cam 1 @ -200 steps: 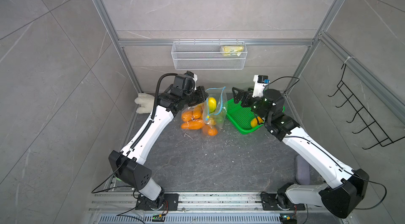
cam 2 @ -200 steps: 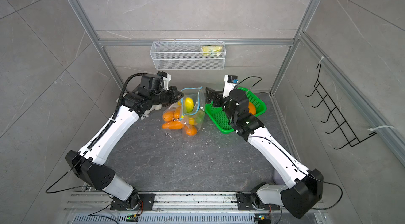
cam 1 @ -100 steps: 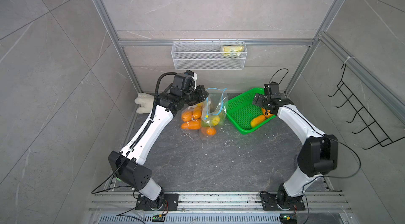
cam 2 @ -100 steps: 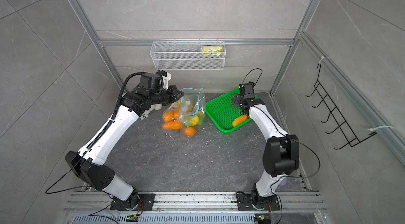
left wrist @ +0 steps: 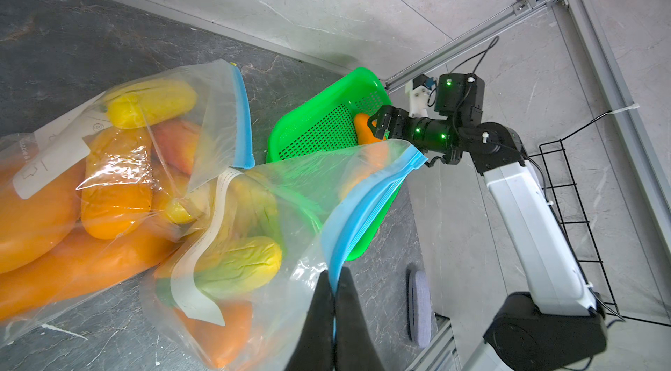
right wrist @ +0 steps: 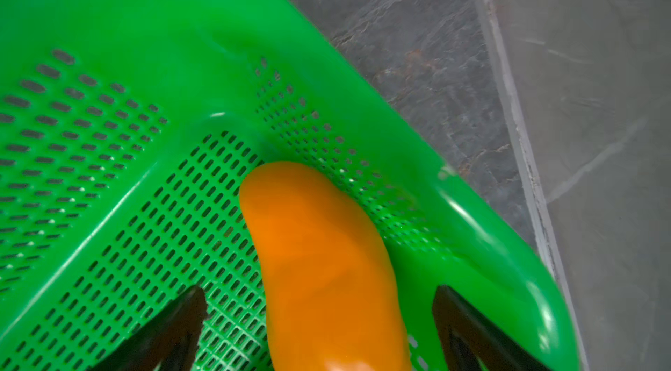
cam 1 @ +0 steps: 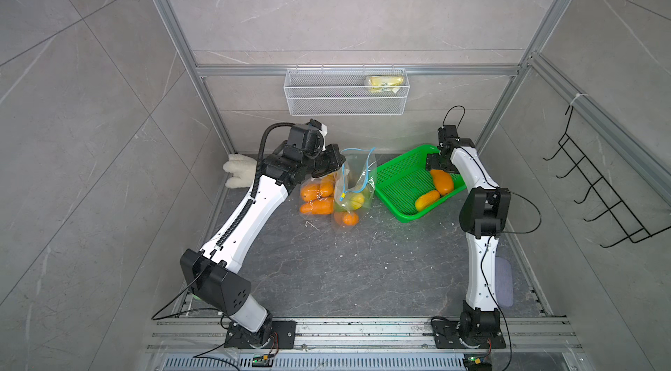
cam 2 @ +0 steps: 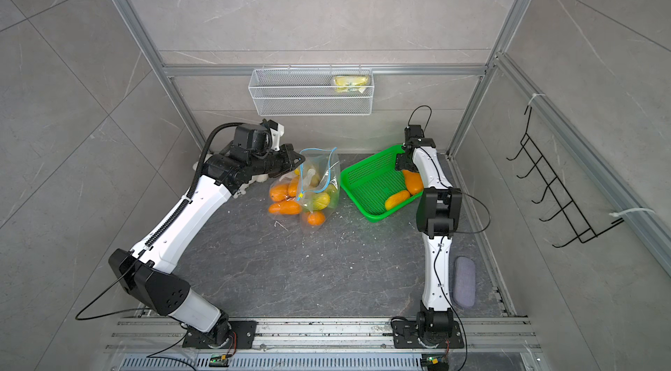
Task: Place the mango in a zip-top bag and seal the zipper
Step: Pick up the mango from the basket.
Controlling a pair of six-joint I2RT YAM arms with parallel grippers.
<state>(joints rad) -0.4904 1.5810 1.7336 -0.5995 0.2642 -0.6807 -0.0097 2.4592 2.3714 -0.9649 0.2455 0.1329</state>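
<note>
Left fingers (left wrist: pixel 319 318) pinched tight on the blue zipper rim of the clear zip-top plastic bag (left wrist: pixel 363 184), upright on the dark stone tabletop (cam 1: pixel 326 271) — right fingers (right wrist: pixel 174 325) spread wide, straddling a smooth orange mango (right wrist: pixel 319 260) in the green perforated plastic basket (right wrist: pixel 109 133) — nothing gripped.

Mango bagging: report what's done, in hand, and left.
Done: a yellow mango lies in the zip-top bag, rim pinched by the left gripper. In hand: open right gripper flanks an orange mango in the green basket. Left: grasp, bag it, seal zipper.
</note>
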